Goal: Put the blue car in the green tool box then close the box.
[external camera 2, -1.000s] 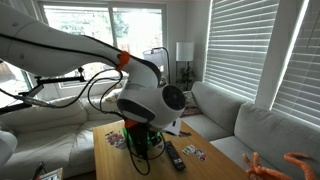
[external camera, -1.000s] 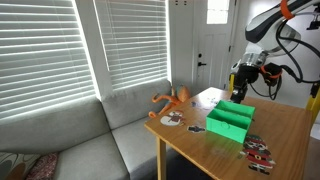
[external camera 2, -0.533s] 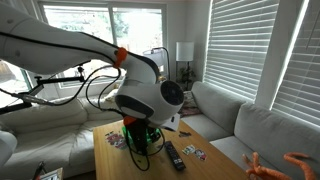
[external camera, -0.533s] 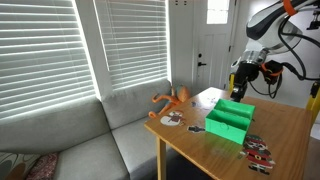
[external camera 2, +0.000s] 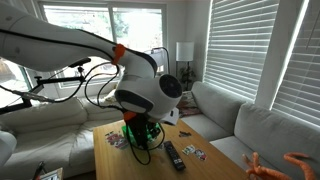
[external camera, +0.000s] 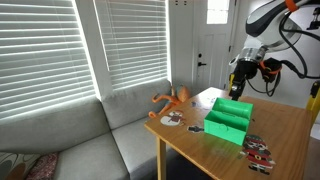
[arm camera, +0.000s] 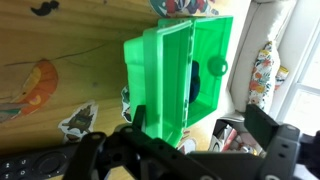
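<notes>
The tool box (external camera: pixel 230 120) stands mid-tabletop (external camera: pixel 290 125), with the toy car (arm camera: pixel 197 80) inside it. A toy figure (external camera: pixel 172 99) lies at the corner nearest the sofa (external camera: pixel 80 140). Flat toy pieces (external camera: pixel 260 152) lie by the front edge. The claw (external camera: pixel 241 88) hangs by the box's raised lid.

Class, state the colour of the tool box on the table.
The box is bright green; the wrist view shows it best.
</notes>
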{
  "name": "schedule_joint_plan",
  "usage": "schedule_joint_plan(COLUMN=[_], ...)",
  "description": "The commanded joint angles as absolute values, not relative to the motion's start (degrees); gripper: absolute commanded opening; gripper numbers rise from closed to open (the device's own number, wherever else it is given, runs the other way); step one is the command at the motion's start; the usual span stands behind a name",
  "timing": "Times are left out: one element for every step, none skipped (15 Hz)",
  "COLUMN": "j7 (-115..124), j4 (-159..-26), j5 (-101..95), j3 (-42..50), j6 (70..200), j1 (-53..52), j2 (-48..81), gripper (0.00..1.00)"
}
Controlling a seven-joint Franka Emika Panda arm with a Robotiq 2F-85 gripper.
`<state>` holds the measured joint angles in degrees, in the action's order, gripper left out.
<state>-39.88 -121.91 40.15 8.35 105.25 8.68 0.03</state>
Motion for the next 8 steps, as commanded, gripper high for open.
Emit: schedule_joint_plan(j7=[-38.6,-38.2,-38.1,-37.9,-37.7,-37.4,-37.2,-37.0], j4=[-121.3,-121.2,-121.0,-120.8,-120.6,-120.5,-120.5,-120.3], j5=[38.3,37.4,36.9,36.2,35.5,34.7,34.1,33.3], j3=[7.8,7.5,7.4,7.2,7.0,6.8,6.6,6.3], j6=[104.4,104.6,104.5,104.4,104.3,104.3,104.3,104.3], j1=[8.0,7.7,7.5,7.2,7.0,6.7,6.4,6.1], j2=[-1.7,-2.0,-2.2,-2.4,-2.6,-2.8,-2.9,-3.0], gripper=[1.00,1.00,1.00,1.00,1.00,1.00,1.00,1.00])
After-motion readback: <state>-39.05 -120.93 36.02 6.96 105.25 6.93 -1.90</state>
